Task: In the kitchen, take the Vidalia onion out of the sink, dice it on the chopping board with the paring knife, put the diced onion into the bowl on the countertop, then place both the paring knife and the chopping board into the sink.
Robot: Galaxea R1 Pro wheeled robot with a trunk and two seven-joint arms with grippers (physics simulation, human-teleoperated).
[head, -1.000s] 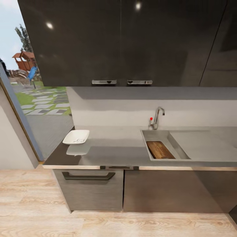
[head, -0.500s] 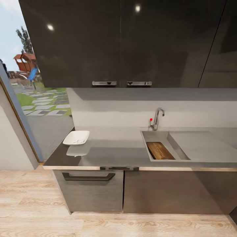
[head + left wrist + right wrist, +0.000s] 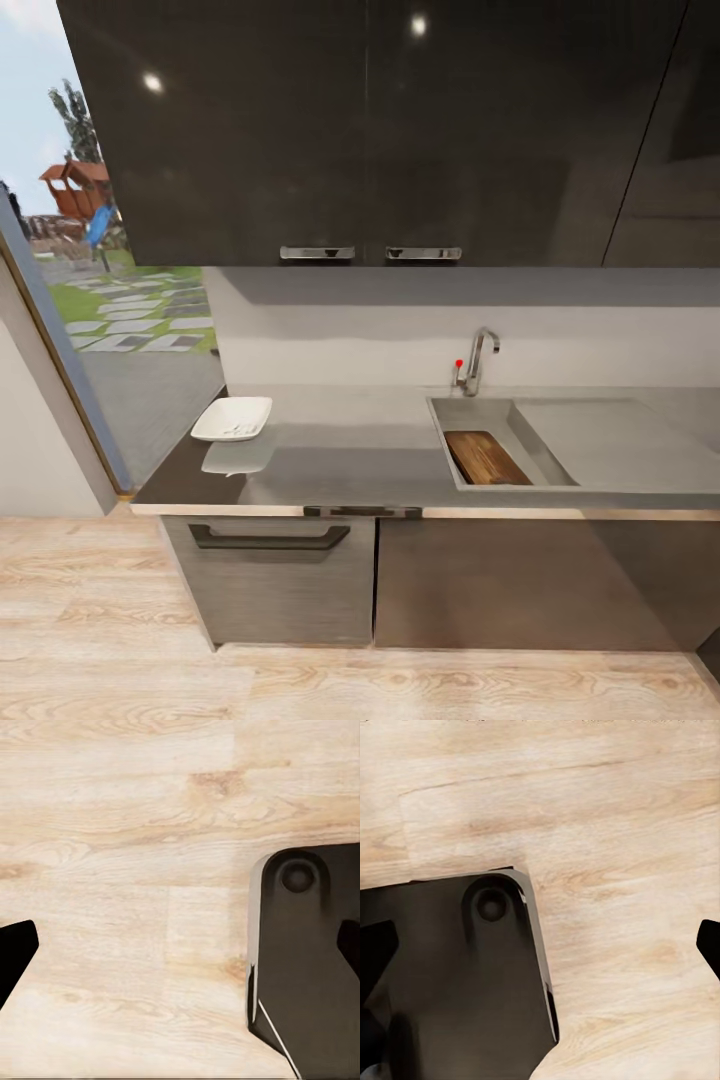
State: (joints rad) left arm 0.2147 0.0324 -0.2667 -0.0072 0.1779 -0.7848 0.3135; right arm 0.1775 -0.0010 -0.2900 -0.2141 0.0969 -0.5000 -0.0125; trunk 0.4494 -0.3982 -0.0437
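Nothing has moved since half a second ago. The chopping board (image 3: 487,457) lies in the sink (image 3: 540,440), the bowl (image 3: 232,417) on the countertop (image 3: 350,460). Both grippers' jaws stand apart over wooden floor (image 3: 135,832). I judge checking the basin for the knife is wise.

The bowl (image 3: 232,418) is sitting at the left end of the surface (image 3: 350,465), well apart from the sink (image 3: 500,412) to its right. The chopping board (image 3: 487,458) is lying in the sink, before the tap (image 3: 476,360).
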